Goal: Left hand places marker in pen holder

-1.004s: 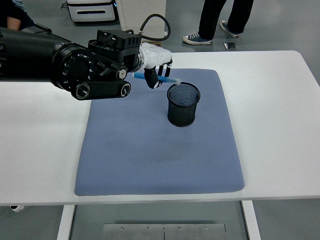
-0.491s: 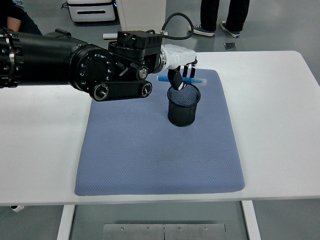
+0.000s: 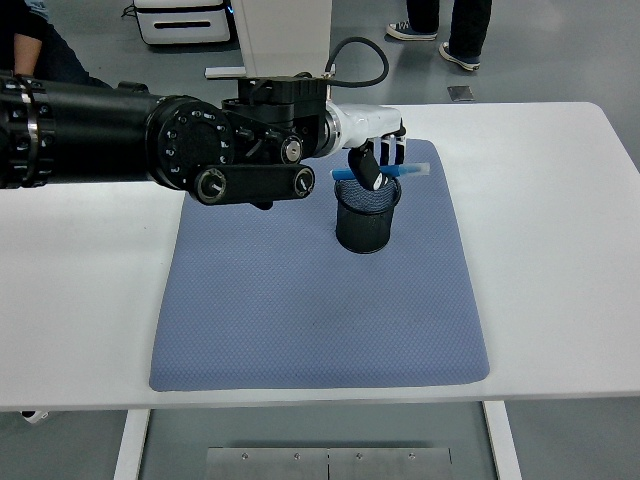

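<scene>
Since the earlier frame left hand [image 3: 372, 150] has carried marker [image 3: 380, 173], fingers clamped on it, level across holder [image 3: 367, 212] mouth; tilting and release remain

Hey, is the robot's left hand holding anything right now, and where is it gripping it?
Yes: the left hand holds the blue marker around its middle, lying roughly level just above the pen holder.
</scene>
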Controlling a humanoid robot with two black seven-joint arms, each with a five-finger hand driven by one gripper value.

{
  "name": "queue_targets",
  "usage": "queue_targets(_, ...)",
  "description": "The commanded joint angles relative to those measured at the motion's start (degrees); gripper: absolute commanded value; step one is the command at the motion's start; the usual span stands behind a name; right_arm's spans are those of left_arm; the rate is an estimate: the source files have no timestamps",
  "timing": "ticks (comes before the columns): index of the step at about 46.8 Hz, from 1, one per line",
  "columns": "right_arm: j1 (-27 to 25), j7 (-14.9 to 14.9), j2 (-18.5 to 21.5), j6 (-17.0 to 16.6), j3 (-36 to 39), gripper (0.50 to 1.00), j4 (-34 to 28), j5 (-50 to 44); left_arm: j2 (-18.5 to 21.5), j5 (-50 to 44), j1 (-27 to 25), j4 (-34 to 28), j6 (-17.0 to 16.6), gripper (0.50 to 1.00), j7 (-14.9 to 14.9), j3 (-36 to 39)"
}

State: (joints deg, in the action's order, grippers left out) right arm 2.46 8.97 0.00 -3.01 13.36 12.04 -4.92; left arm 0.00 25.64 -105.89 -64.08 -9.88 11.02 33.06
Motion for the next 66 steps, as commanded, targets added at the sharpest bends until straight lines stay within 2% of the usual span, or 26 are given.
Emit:
queue_targets(1,0.0,0.0,0.0,0.02,0.0,1.0,0.0,0.0,0.0,-1.29,0.07,0.18,-0.14,0.5,-0.12,-0.54)
queue_targets(26,0.0,0.0,0.0,0.02,0.0,1.0,0.0,0.0,0.0,-7.09,1.74,0.97,-1.99,0.508,-1.97,-1.94)
queue_targets(30,0.0,0.0,0.0,-0.07,0.0,1.0,0.0,0.0,0.0,-7.36,1.92,0.97,-2.69,0.669,-2.23,-1.94)
queue_targets(41,0.0,0.0,0.0,-0.07,0.0,1.0,0.0,0.0,0.0,-7.53,2.09,1.06,-3.22,0.804,-2.93,-1.86)
queue_targets(43,0.0,0.0,0.0,0.02,0.0,1.0,0.0,0.0,0.0,-7.71,2.09,1.06,-3.22,0.815,-3.29,-1.86)
queue_targets(50,0.0,0.0,0.0,0.02,0.0,1.0,0.0,0.0,0.0,-9.02,2.79,3.69,-3.31,0.953,-6.1,-2.38)
queue_targets(51,0.0,0.0,0.0,0.02,0.0,1.0,0.0,0.0,0.0,-9.03,2.8,3.7,-3.31,0.953,-6.1,-2.38)
queue_targets(52,0.0,0.0,0.0,-0.07,0.0,1.0,0.0,0.0,0.0,-11.55,4.01,5.44,-3.13,1.0,-7.49,-3.25)
queue_targets(57,0.0,0.0,0.0,0.02,0.0,1.0,0.0,0.0,1.85,-14.82,6.57,8.79,-3.22,1.0,-9.44,-3.97)
queue_targets(63,0.0,0.0,0.0,0.02,0.0,1.0,0.0,0.0,3.78,-15.62,10.26,15.9,-3.04,1.0,-9.97,-4.23)
queue_targets(66,0.0,0.0,0.0,0.02,0.0,1.0,0.0,0.0,5.71,-15.71,12.02,19.07,-2.78,1.0,-11.37,-4.84)
